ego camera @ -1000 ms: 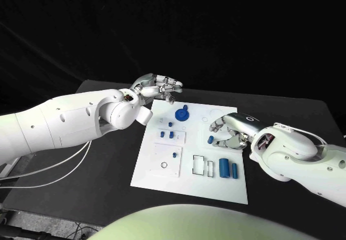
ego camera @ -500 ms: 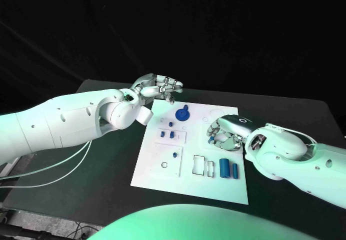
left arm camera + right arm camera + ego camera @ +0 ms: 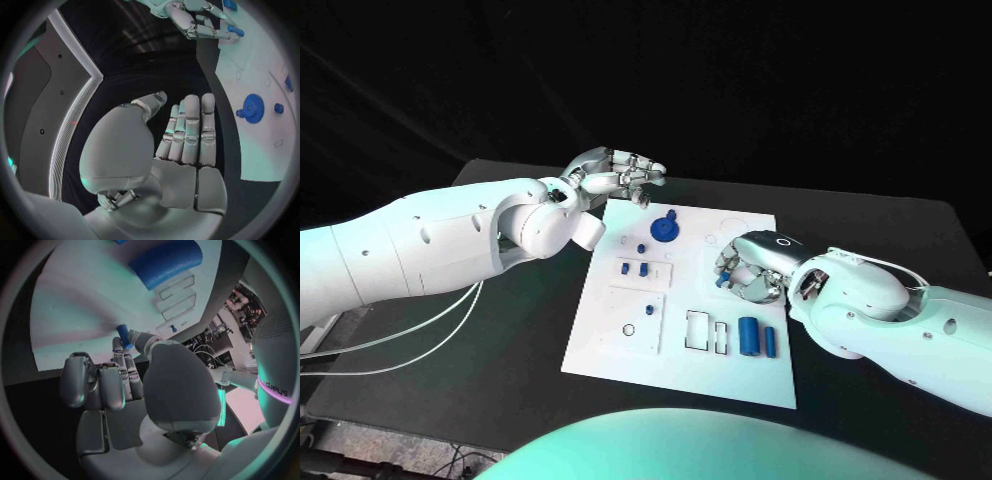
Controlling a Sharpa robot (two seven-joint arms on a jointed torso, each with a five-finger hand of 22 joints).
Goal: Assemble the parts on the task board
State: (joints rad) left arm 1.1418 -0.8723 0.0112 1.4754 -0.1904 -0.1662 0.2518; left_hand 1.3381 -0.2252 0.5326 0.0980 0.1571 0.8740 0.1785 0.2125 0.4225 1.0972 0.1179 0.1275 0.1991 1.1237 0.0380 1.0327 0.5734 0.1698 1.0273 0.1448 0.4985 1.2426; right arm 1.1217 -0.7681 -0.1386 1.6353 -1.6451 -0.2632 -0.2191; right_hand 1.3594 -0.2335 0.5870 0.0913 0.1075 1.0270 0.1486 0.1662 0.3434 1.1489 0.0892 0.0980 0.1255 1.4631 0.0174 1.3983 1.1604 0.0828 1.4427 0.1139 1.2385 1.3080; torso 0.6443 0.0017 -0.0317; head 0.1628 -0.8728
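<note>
- Two blue cylinders (image 3: 759,336) lie near the task board's (image 3: 678,372) front edge.
- The right hand (image 3: 750,268), fingers curled down over the board's right side, pinches a small blue peg (image 3: 123,335); the head view mostly hides it.
- The left hand (image 3: 615,174) hovers beyond the far-left corner over the tabletop (image 3: 516,380), fingers together and straight, grasping nothing.

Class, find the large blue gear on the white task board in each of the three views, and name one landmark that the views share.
Head view: blue gear near the board's far edge.
Left wrist view: the gear on the board, past the left hand.
Right wrist view: not in it.
Shared landmark: the white task board.
</note>
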